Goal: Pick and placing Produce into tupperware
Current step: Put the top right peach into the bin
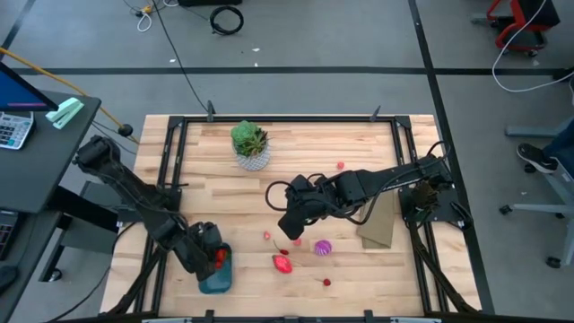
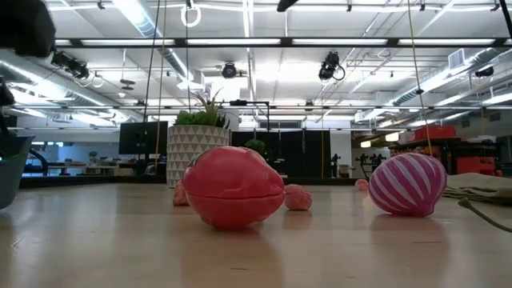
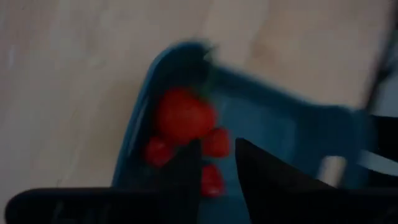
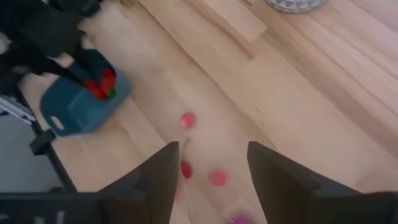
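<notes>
Nearest the low camera lies the larger oval red-pink piece of produce (image 2: pixel 233 187), resting on the pale wooden table (image 1: pixel 359 144). Beside it sits the purple ball with pale ribs (image 2: pixel 406 185), and small red round pieces (image 1: pixel 341 166) lie scattered between and behind them.

At the table's near left corner sits the shallow blue-teal rectangular plastic tupperware (image 1: pixel 215 280). Over it hangs the left claw (image 3: pixel 217 163), its fingers a little apart and gripping nothing. Just past its fingertips, several small red pieces and a bigger red one (image 3: pixel 184 116) sit bunched at one end inside the tray.

The step in hand looks like a release into the tray. To finish it well, the left claw should lift straight up, so that the fingers do not drag the red pieces out or nudge the light tray.

Near the table's middle, the right claw (image 4: pixel 208 165) hovers above loose red pieces with its fingers spread and nothing between them. It should come down squarely over one piece, since round produce would likely roll away from a glancing touch.
</notes>
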Controlling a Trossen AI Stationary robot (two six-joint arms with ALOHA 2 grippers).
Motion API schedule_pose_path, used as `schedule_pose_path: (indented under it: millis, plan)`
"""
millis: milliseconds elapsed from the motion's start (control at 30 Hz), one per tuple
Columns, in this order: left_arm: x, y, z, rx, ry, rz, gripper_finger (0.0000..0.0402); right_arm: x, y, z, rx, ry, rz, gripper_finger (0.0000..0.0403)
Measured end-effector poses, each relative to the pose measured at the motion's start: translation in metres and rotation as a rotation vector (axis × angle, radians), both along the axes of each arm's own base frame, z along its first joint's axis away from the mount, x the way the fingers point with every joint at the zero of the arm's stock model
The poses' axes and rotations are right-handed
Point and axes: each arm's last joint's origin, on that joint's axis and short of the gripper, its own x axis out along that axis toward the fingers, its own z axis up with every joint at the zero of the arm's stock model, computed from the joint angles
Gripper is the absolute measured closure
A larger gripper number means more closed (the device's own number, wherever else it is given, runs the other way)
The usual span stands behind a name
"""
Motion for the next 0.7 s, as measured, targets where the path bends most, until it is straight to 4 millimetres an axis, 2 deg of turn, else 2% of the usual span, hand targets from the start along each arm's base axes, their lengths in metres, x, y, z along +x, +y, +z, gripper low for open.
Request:
schedule_pose_path:
  millis: [200,367,467,700]
  plan:
    - [0.012,0.014,0.049,-0.031,-0.150,-0.046,0.0298,-0.005,-0.018,-0.004,-0.028,0.102,-0.042,0.0193]
    - [0.021,0.033,0.095,0.020,-0.270,-0.079,0.0308,-0.009,-0.045,-0.018,-0.080,0.230,-0.098,0.0180]
    - [0.025,0.045,0.124,0.078,-0.361,-0.080,0.0314,-0.011,-0.070,-0.037,-0.079,0.333,-0.170,0.0173]
    - [0.032,0.066,0.188,0.219,-0.570,-0.087,0.0322,-0.028,-0.139,-0.106,0.079,0.567,-0.345,0.0169]
